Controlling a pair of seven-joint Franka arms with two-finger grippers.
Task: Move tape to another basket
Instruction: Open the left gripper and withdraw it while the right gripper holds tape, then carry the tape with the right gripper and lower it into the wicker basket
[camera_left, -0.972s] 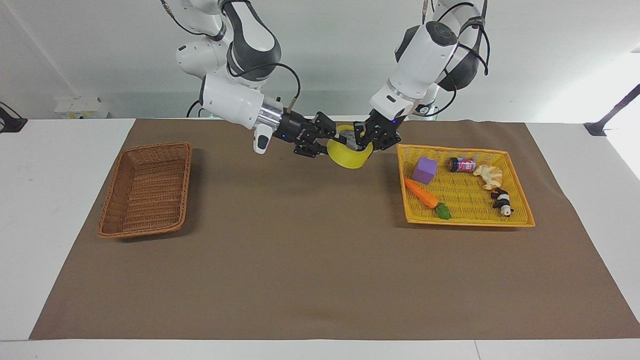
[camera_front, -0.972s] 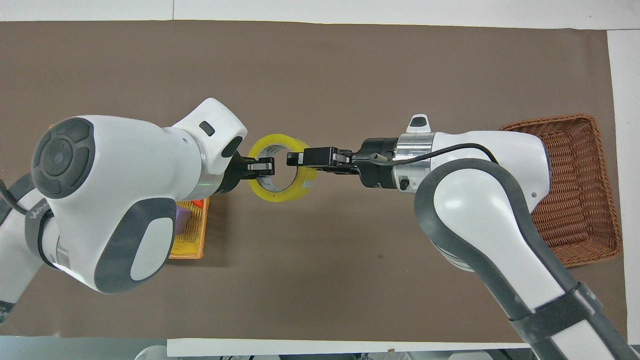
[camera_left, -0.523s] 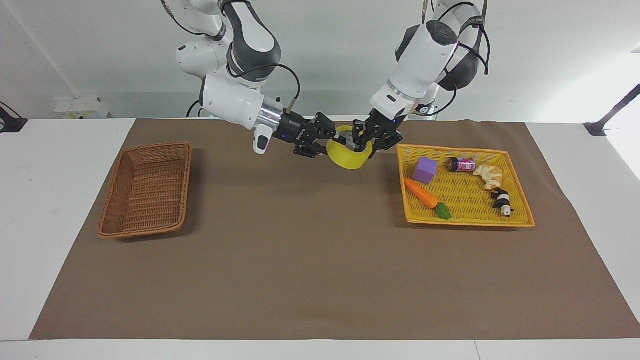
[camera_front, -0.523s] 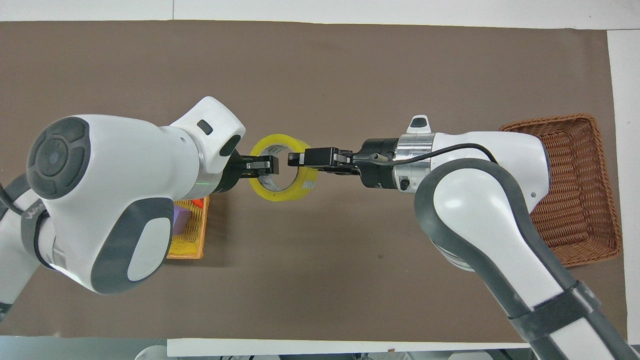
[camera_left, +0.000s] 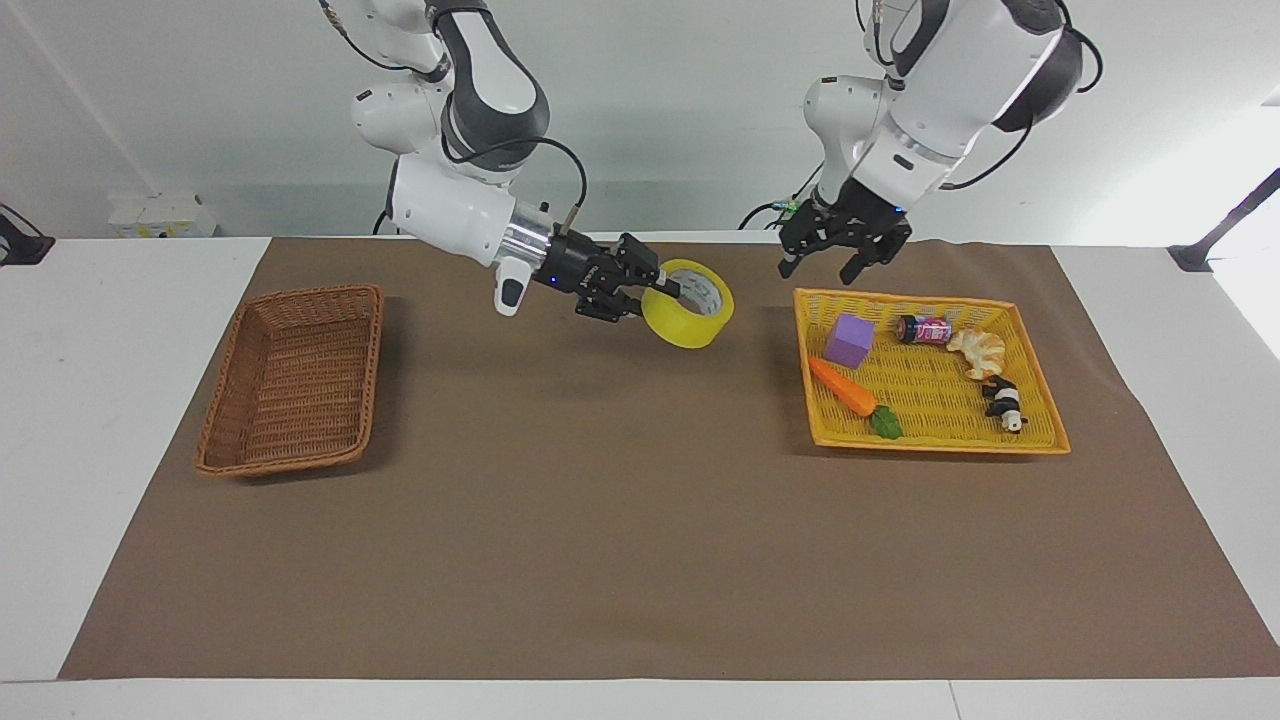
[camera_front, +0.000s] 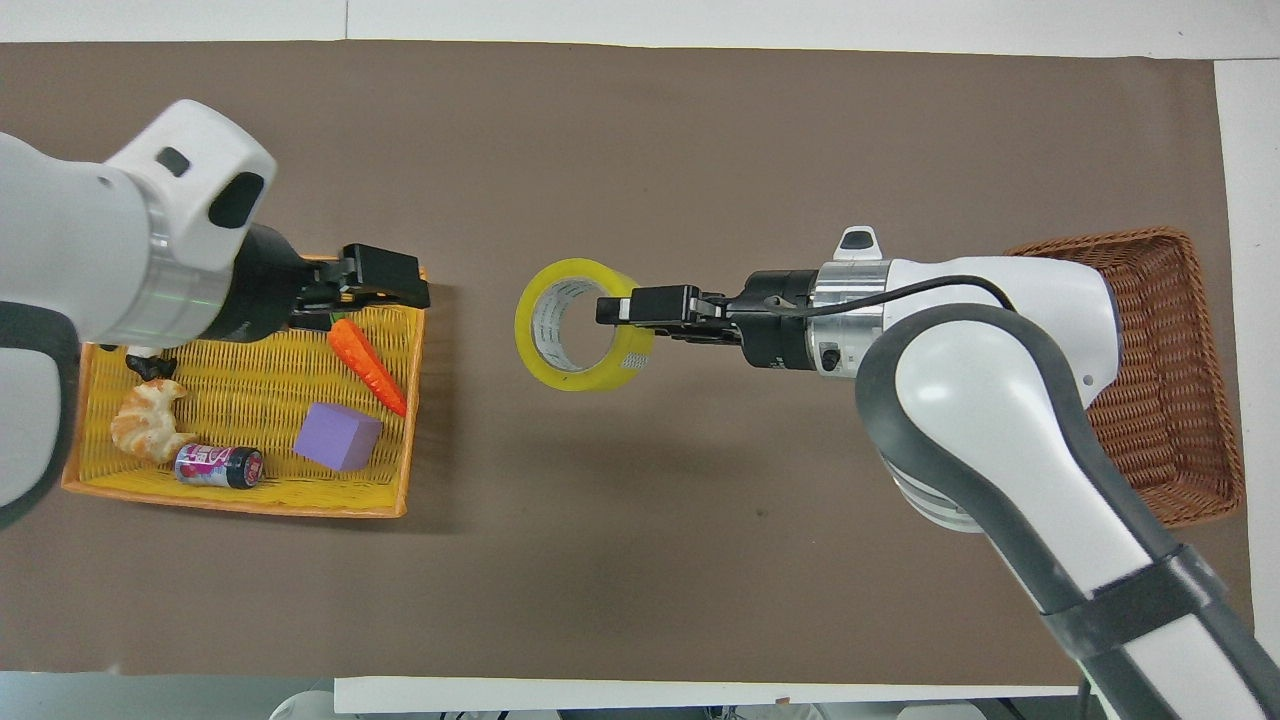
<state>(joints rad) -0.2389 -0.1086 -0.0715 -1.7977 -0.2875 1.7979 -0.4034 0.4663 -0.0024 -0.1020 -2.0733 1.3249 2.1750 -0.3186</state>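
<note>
Both arms have glossy white rounded shells with dark grey joint bands and caps. The right arm (camera_left: 470, 130) carries a polished silver wrist ring, a small white tab with a dark slot, and a thin black cable looping to its wrist. The left arm (camera_left: 930, 80) shows black cables along its upper links. Each ends in a black angular hand.

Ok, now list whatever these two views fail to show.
1. Panda toy: overhead view, mostly covered by the left arm, whose left gripper hangs open over the yellow tray.
2. Basket: overhead view, the right arm covers part of its rim.
3. Print on the tape core and on the can: too small to read in both views.
4. Right gripper, shut on the tape: overhead view, its lower finger is hidden.
</note>
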